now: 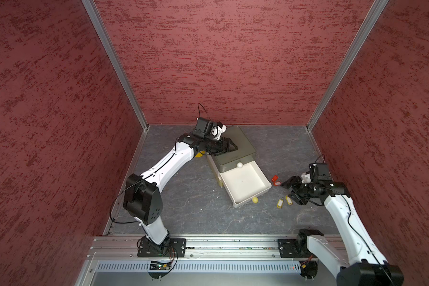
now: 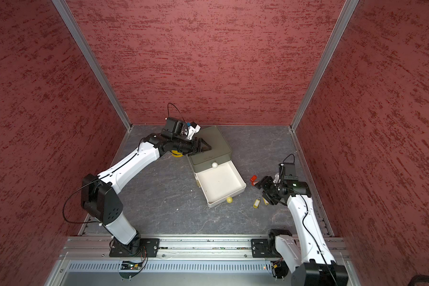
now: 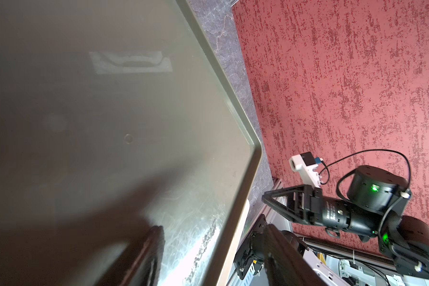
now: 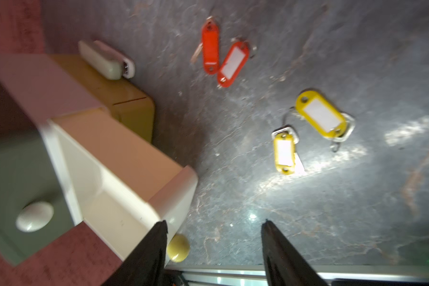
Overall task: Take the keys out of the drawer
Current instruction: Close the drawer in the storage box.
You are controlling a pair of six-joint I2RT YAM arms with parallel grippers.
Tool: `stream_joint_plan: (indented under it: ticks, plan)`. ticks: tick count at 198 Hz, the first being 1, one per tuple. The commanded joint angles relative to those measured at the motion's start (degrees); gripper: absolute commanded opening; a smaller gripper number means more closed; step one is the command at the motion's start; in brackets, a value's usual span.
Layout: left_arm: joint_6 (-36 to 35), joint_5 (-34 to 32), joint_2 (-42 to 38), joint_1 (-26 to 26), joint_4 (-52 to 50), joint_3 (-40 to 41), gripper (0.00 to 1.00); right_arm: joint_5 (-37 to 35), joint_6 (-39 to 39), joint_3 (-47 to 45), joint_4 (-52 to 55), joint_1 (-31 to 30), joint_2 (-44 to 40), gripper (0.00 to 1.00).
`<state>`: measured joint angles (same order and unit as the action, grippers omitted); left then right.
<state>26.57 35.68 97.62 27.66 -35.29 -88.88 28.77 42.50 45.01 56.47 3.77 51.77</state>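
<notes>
The right gripper (image 4: 214, 222) has its two black fingers (image 4: 149, 252) spread wide at the bottom of the right wrist view, with only bare table (image 4: 332, 222) between them. Above them, right of centre, lie the yellow keys (image 4: 320, 114). Higher, at upper centre, the red keys (image 4: 233, 63) touch each other. All four rest on the table, outside the drawer (image 4: 114, 158), which stands pulled out at left. At the centre of a top view, the left gripper (image 1: 234, 148) sits over the cabinet (image 1: 240, 141). Both fingers are above its top. They do not clamp it.
</notes>
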Motion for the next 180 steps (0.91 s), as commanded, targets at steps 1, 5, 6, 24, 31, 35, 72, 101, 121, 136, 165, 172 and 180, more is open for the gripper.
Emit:
stream_joint_plan:
  ticks: [1,5,6,24,31,35,72,101,121,136,165,172,180]
  plan:
    - [0.46,-0.94,2.66,0.65,-2.33,1.69,0.67,8.78,-0.36,-0.51,0.25,-1.36,-2.58,0.64]
    - [0.59,-0.96,2.73,0.72,-2.20,1.68,0.67,9.25,-0.10,-0.64,0.15,-1.64,-3.02,0.64]
    - [0.59,-1.01,2.74,0.73,-2.22,1.69,0.67,9.40,0.01,-0.68,0.14,-1.70,-3.09,0.64]
    - [0.90,-0.98,2.92,0.95,-1.91,1.69,0.67,10.94,2.44,-2.02,-0.68,-3.52,-5.07,0.63]
    - [0.94,-1.12,2.99,1.02,-1.89,1.69,0.67,10.96,3.82,-3.00,-1.25,-4.58,-5.89,0.63]
    - [1.03,-1.14,3.01,1.08,-1.73,1.65,0.67,11.01,4.67,-3.58,-1.64,-5.34,-6.31,0.63]
    - [1.30,-1.35,3.67,1.60,-1.70,1.34,0.67,8.59,10.80,-8.38,-5.25,-14.40,-8.59,0.57]
    - [1.30,-1.73,3.80,1.91,-1.90,1.25,0.67,6.85,17.24,-13.45,-14.64,-22.26,-7.82,0.52]
    - [1.30,-2.06,3.76,2.11,-2.06,1.46,0.67,5.61,20.46,-16.35,-22.65,-25.82,-5.74,0.48]
    - [1.38,-2.28,3.80,2.31,-2.14,1.52,0.67,5.00,21.80,-17.71,-28.14,-27.41,-3.08,0.45]
    - [1.25,-2.63,3.80,2.40,-2.59,1.64,0.67,4.01,23.02,-19.52,-36.48,-28.16,1.22,0.40]
    - [1.23,-2.71,3.69,2.38,-2.68,1.63,0.67,3.97,23.68,-20.14,-38.53,-28.14,1.72,0.39]
    - [1.28,-2.79,3.71,2.40,-2.77,1.69,0.67,3.92,24.47,-20.85,-40.52,-28.21,2.14,0.38]
